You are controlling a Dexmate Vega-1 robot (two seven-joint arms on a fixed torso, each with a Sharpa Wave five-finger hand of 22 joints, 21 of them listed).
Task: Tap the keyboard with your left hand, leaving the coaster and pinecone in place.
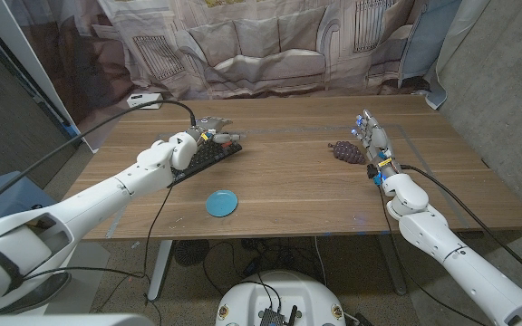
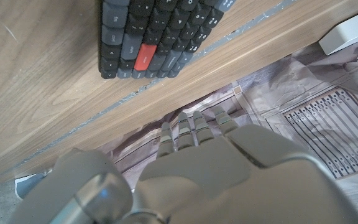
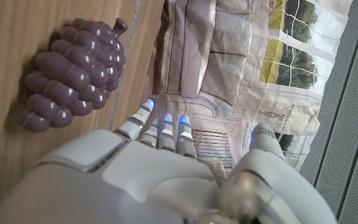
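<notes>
Head view: left hand (image 1: 208, 136) over keyboard (image 1: 208, 156), fingers spread, holding nothing | step: tap | next: press down briefly, lift | coaster (image 1: 222, 203), pinecone (image 1: 346, 151) untouched | right hand (image 1: 373, 145) empty, fingers apart, beside pinecone

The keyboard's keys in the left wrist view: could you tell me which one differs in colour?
The single red key near the end of the keyboard; the keys around it are black or grey.
</notes>
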